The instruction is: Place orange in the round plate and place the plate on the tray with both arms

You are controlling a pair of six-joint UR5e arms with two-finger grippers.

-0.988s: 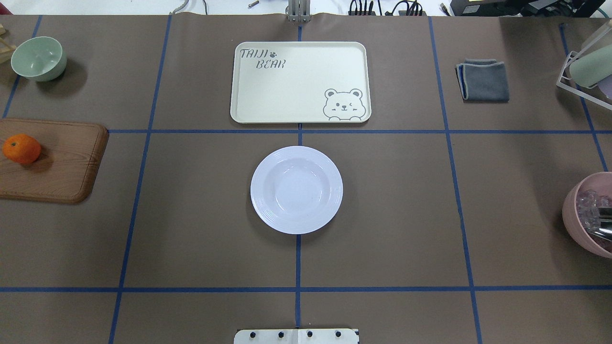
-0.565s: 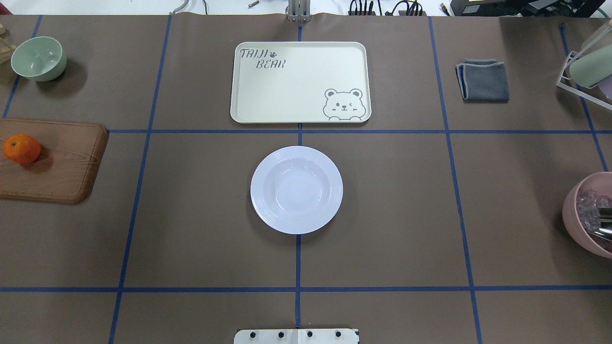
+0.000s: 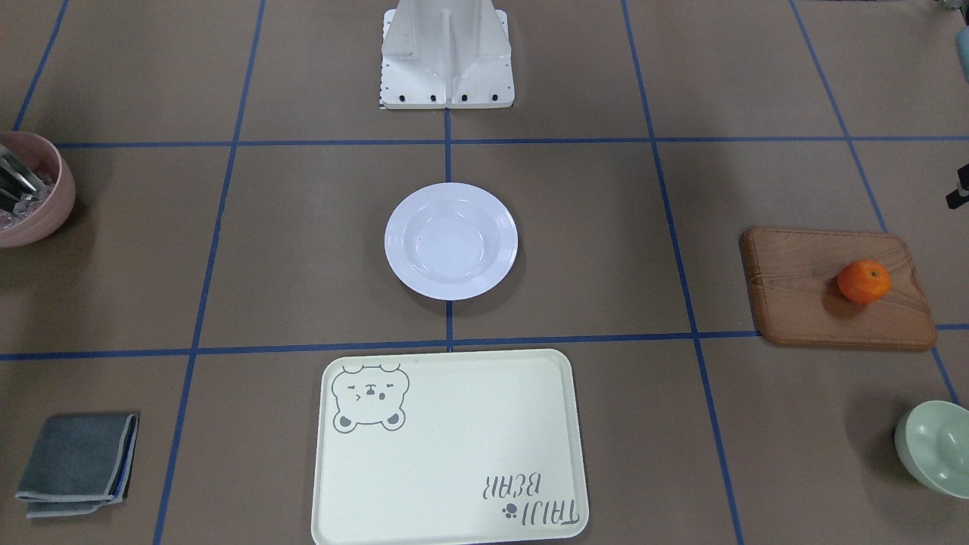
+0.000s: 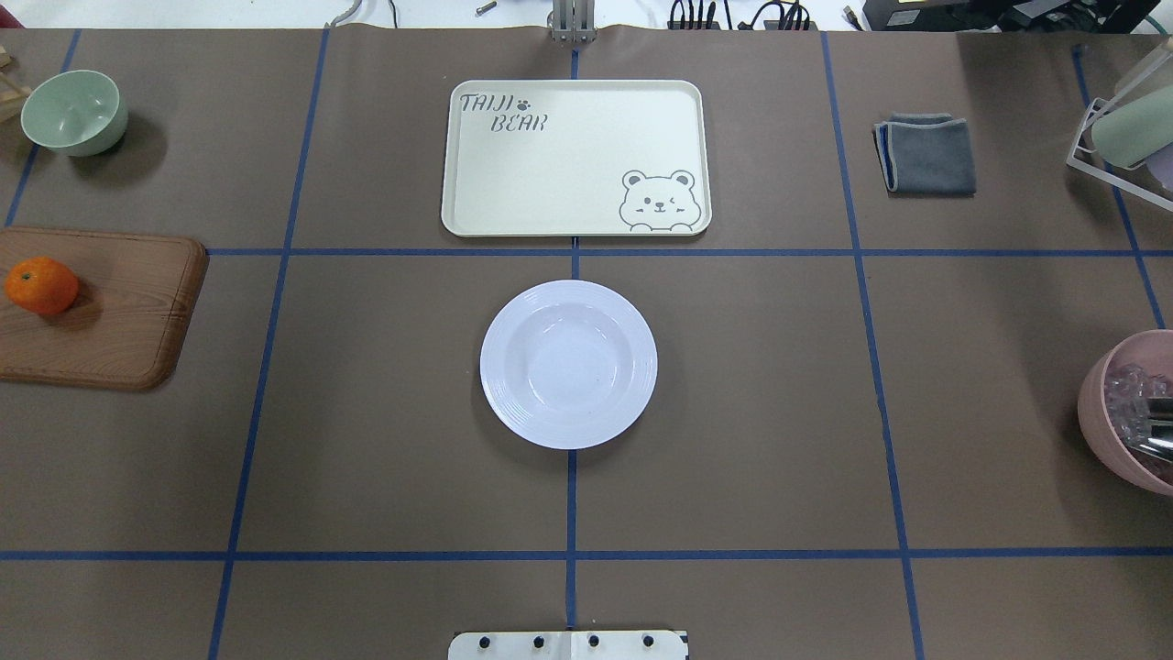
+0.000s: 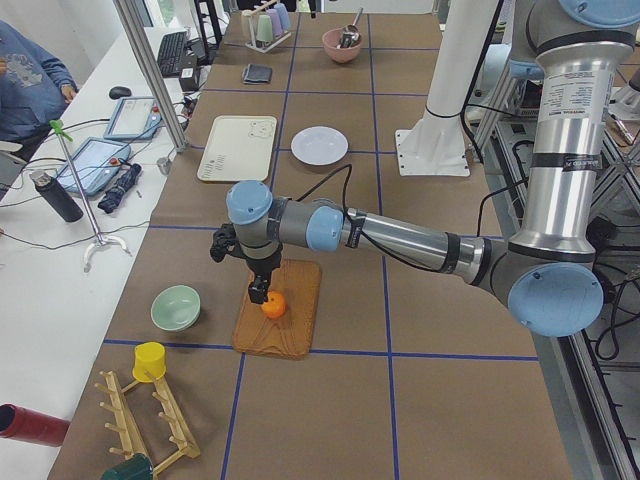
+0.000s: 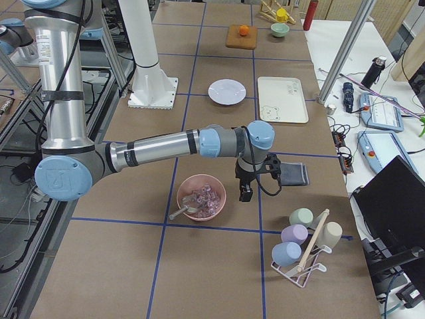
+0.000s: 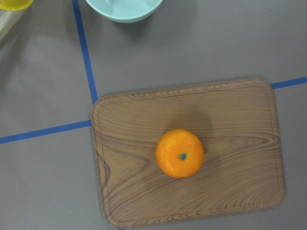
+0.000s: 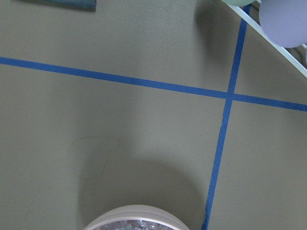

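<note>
Well, where does the orange [image 7: 180,153] sit?

On the wooden board [image 7: 240,110], near its middle, green stem dot facing up into my left wrist camera. My left gripper [image 5: 260,292] hangs well above it.

Are those fingers wide or narrow?

I cannot tell. Only the side camera catches that gripper, and my wrist view shows no fingers. It is the same with my right gripper [image 6: 246,193]. It hangs over the table between the pink bowl [image 4: 1095,403] and the folded grey cloth [image 4: 927,154], and I cannot tell how its fingers stand.

What does the pink bowl hold?

Clear, ice-like pieces [image 6: 202,194], with a metal utensil [image 4: 1156,423] among them.

And the round plate [image 4: 499,367]?

It lies flat at the table's middle, straight ahead of my base and well apart from the orange. The tray [image 4: 568,165] lies just beyond it, not touching, with the bear drawing and "TAIJI BEAR" lettering face up.

Any other containers?

A pale green bowl [image 4: 110,133] stands near the board's far side, apart from it. Pastel cups [image 6: 294,234] lie on their sides together at my right end of the table.
</note>
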